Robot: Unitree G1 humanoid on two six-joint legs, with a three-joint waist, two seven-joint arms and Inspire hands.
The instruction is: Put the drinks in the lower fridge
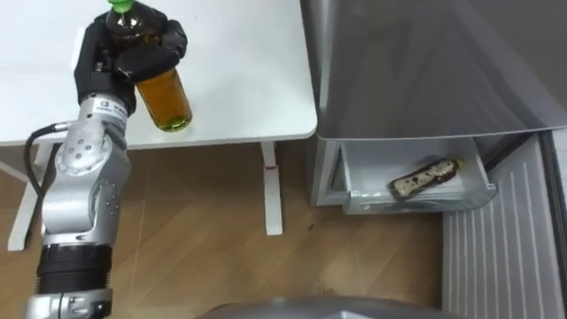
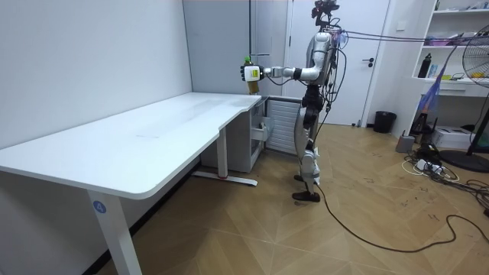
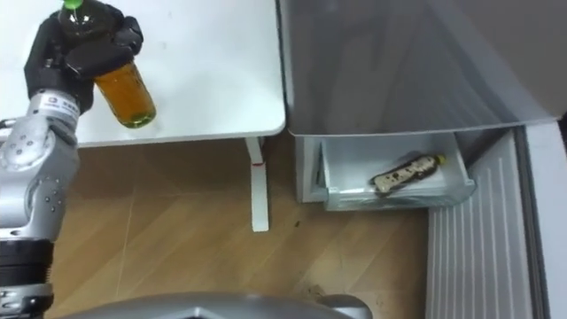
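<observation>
My left hand [image 1: 133,49] is shut on the upper part of a bottle of amber drink [image 1: 166,99] with a green cap. It holds the bottle tilted over the near edge of the white table [image 1: 239,80]. The room view shows the same bottle [image 2: 249,82] held out at arm's length above the table's end, beside the fridge. The grey fridge [image 1: 425,62] stands to my right. Its lower drawer [image 1: 416,206] is pulled open. A second bottle [image 1: 425,177] with a pale, dark-spotted label lies on its side in the drawer.
The opened lower fridge door [image 1: 505,257] with its ribbed white inside stands at the far right. The table's white leg and foot [image 1: 271,195] stand on the wooden floor between table and fridge. In the room view a fan [image 2: 477,69] and shelves stand at the right.
</observation>
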